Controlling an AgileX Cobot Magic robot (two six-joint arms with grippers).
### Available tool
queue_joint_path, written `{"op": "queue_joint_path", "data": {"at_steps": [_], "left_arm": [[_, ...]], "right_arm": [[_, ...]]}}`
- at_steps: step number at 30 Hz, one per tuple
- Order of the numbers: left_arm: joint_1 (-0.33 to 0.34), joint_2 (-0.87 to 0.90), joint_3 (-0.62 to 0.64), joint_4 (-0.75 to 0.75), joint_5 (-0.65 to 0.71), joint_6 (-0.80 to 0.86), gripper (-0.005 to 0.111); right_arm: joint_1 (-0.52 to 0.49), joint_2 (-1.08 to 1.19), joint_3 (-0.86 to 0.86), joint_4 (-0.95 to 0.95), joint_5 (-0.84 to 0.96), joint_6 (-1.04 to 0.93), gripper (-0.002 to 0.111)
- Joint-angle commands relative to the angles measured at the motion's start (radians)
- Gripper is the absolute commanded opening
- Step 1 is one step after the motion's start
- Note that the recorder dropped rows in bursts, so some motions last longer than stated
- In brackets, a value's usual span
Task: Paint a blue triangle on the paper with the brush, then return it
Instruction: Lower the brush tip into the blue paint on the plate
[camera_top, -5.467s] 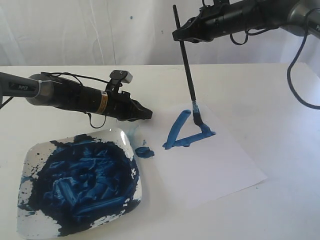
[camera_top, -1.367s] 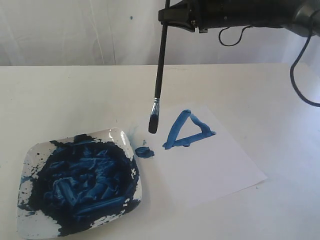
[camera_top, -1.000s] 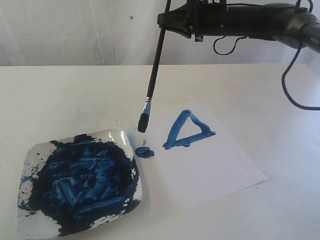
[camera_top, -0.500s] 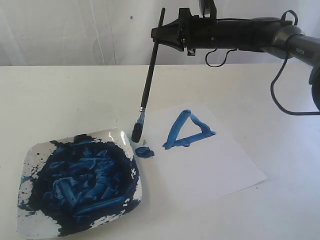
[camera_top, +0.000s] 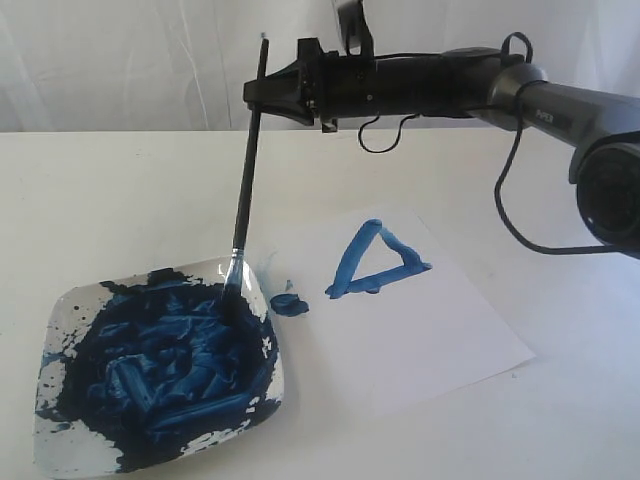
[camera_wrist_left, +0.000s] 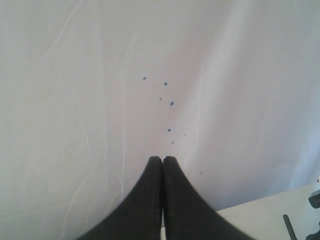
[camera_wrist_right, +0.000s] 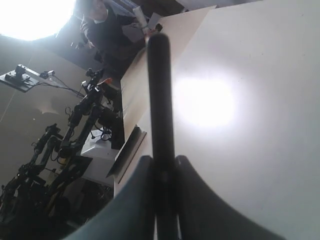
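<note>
My right gripper (camera_top: 256, 96) reaches across from the right and is shut on the brush (camera_top: 245, 180), high on its black handle. The brush hangs nearly upright, its bristle tip touching the blue paint at the far corner of the square white plate (camera_top: 66, 305). In the right wrist view the handle (camera_wrist_right: 160, 100) runs straight up between my right gripper (camera_wrist_right: 162, 162). The blue triangle (camera_top: 372, 260) sits on the paper (camera_top: 420, 330), right of the plate. My left gripper (camera_wrist_left: 162, 160) is shut on nothing, faces the white backdrop, and is out of the exterior view.
A small round blue paint blob (camera_top: 289, 303) lies on the table between the plate and the paper. The white table (camera_top: 110, 190) carries everything. A white cloth backdrop (camera_top: 150, 60) hangs behind it.
My right arm has swung left, carrying the brush from above the paper's near-left edge to the plate, where the tip now meets the paint. The left arm left the exterior view earlier.
</note>
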Motion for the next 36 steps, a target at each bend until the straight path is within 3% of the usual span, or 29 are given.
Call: {"op": "queue_joint_path", "data": {"at_steps": [1, 17, 36], "left_arm": [[0.003, -0.012, -0.001, -0.003, -0.007, -0.007, 0.0], [0.003, -0.012, -0.001, -0.003, -0.007, -0.002, 0.0], [0.003, -0.012, -0.001, -0.003, -0.007, 0.0, 0.0]], "right_arm": [[0.026, -0.002, 0.002, 0.004, 0.007, -0.011, 0.0], [0.134, 0.059, 0.002, 0.002, -0.091, -0.057, 0.0], [0.139, 0.117, 0.002, -0.002, -0.231, -0.022, 0.0]]}}
